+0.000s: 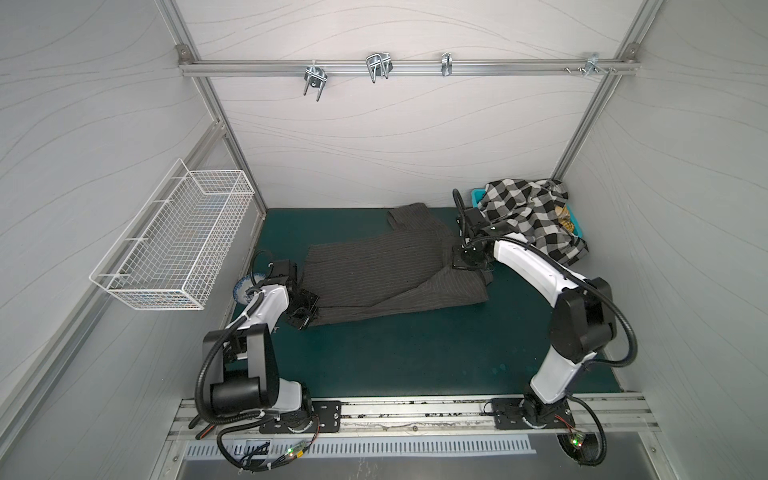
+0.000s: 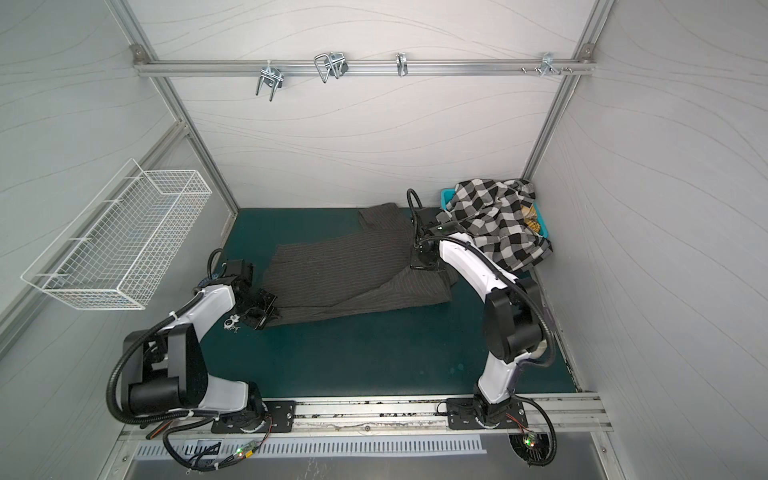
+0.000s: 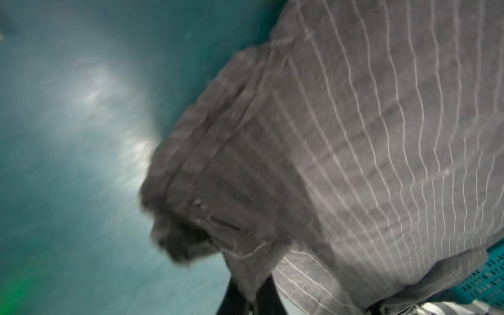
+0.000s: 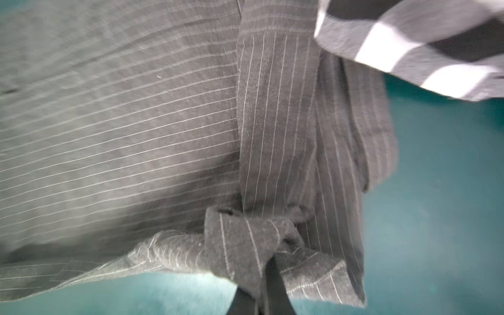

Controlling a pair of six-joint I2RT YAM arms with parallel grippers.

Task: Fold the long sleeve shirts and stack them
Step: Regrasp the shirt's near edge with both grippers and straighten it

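The green desk [image 1: 415, 353] [image 2: 374, 353] fills the floor of the booth. A white wire basket [image 1: 174, 241] [image 2: 120, 245] hangs on the left wall, and a metal rail [image 1: 415, 66] with hooks crosses the back wall.

The striped shirt [image 1: 374, 270] [image 2: 345, 266] lies lengthwise across the middle of the desk, stretched between the two arms, with one sleeve reaching toward the back wall. Its middle rests on the desk.

The left arm [image 1: 266, 303] [image 2: 208, 303] meets the shirt's left end. In the left wrist view the left jaws are clenched on a bunched edge of the striped shirt [image 3: 354, 136], though that view is blurred. The right arm [image 1: 536, 266] [image 2: 473, 266] meets the right end. In the right wrist view the right jaws are clenched on a gathered fold of the striped shirt [image 4: 122, 122].

The checked shirt [image 1: 528, 212] [image 2: 494, 216] [image 4: 409, 35] is heaped in the back right corner. It lies over the teal bin [image 1: 478, 194] [image 2: 448, 195] [image 3: 485, 283] and spills over the bin's near side, just beside the striped shirt's right end.

A blue-and-white plate [image 1: 243, 286] sits at the desk's left edge, partly hidden by the left arm.
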